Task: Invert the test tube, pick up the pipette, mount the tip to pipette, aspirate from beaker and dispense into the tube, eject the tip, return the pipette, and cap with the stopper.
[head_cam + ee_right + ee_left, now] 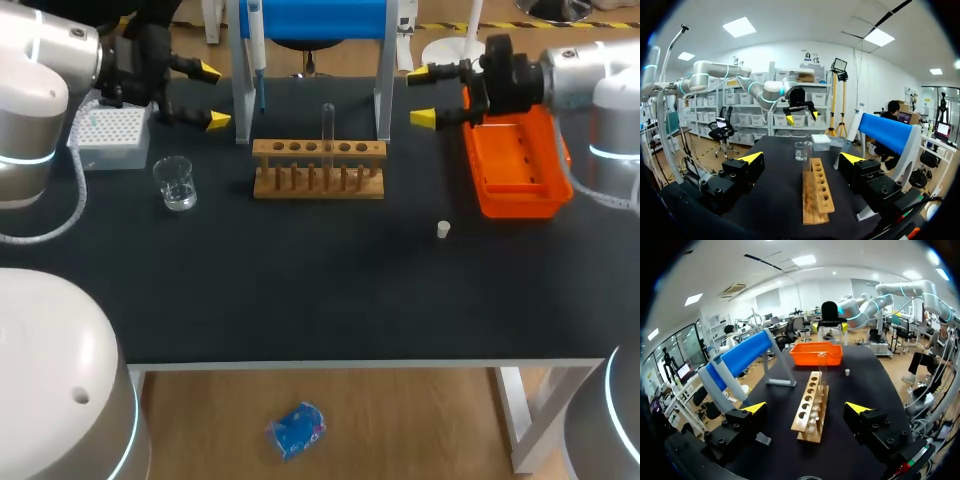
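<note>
Left end effector [212,95] and right end effector [421,95] gape wide, level, flanking the rack [318,168].

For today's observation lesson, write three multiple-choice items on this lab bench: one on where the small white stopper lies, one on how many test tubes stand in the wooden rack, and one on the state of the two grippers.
1. Where does the white stopper lie?
A. On the table, near the orange tray but apart from it
B. Inside the beaker
C. On top of the tip box

2. How many tubes stand in the wooden rack?
A. None
B. One
C. Three

3. How are the left gripper and the right gripper?
A. Both open, holding nothing
B. Both shut
C. Left open, right shut

Answers:
1 A: the stopper sits alone on the dark surface, off the tray's near corner.
2 B: a single clear test tube stands upright in the rack.
3 A: each gripper's yellow tips stand wide apart with nothing between them.
</note>
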